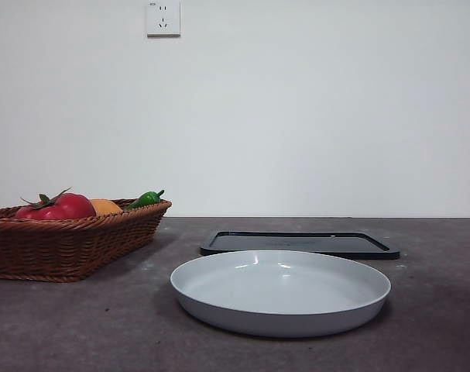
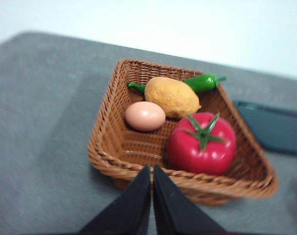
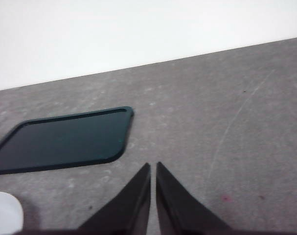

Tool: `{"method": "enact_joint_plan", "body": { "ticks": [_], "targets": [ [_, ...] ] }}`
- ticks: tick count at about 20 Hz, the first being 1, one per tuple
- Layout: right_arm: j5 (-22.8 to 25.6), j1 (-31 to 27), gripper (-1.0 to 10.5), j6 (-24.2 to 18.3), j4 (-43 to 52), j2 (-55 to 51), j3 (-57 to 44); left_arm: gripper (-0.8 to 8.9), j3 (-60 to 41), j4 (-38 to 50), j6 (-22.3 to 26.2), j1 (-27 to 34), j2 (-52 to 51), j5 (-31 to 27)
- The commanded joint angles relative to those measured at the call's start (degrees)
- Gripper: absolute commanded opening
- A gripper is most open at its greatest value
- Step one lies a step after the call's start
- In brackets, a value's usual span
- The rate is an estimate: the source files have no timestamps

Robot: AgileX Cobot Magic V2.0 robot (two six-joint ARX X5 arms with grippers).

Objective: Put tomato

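Red tomato point(image 2: 201, 143) sat in wicker basket point(image 2: 109, 147), untouched. Left pincer point(image 2: 151, 169) hovered closed just short of basket rim, likely staging for pickup. Right pincer point(image 3: 153, 166) closed, idle over bare surface point(image 3: 226, 117).

Plain white wall, grey table, nothing fancy

A white socket plate point(image 1: 163, 18) is mounted high on the wall point(image 1: 312, 108), left of centre; the mottled grey tabletop point(image 1: 80, 325) is in shadow at lower right.

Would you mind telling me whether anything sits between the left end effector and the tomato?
Nothing visible covers the tomato. It lies exposed in the wicker basket, whose near rim stands between it and the left end effector; a yellow-orange fruit crowds its far side.
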Motion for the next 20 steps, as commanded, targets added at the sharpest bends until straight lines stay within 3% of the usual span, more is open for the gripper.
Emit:
{"method": "enact_joint_plan", "body": {
  "ticks": [1, 9, 20],
  "targets": [
    [-0.48, 0.02, 0.1, 2.49, 0.59, -0.15, -0.17, 0.07, -1.11, -0.46, -11.39, 0.15, -0.11, 0.04],
    [-2.82, 0.00, 0.1, 7.28, -0.07, -0.15, 1.73, 0.09, 0.96, -1.29, -15.34, 0.15, -0.11, 0.31],
    [-3.98, 0.02, 0.1, 7.39, -9.20, 1.22, 12.72, 0.10, 10.73, -9.73, -15.58, 0.15, 3.06, 2.60]
  ]
}}
